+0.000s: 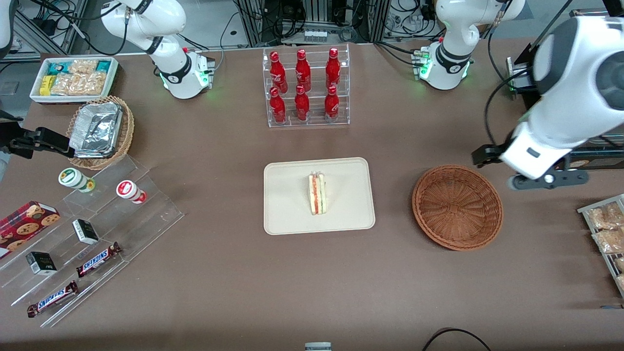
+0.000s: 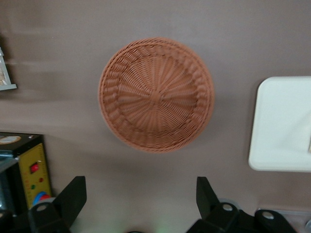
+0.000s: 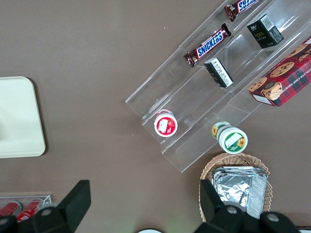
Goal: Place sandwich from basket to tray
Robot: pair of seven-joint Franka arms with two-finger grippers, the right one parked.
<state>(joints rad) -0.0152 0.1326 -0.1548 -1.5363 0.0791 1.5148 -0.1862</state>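
Note:
The sandwich (image 1: 317,193), a pale wedge with red and green filling, lies in the middle of the cream tray (image 1: 287,204). The reddish-brown wicker basket (image 1: 457,206) sits beside the tray toward the working arm's end and holds nothing. My left gripper (image 1: 485,154) hangs high above the table, a little farther from the front camera than the basket. In the left wrist view the gripper (image 2: 141,196) is open, with bare table between its black fingers (image 2: 73,194). That view also shows the basket (image 2: 156,94) and a corner of the tray (image 2: 282,126).
A clear rack of red bottles (image 1: 306,87) stands farther from the front camera than the tray. A stepped clear shelf (image 1: 97,229) with snacks, a tan basket with a foil container (image 1: 100,131) and a white snack bin (image 1: 73,78) lie toward the parked arm's end. Bagged snacks (image 1: 607,229) lie at the working arm's end.

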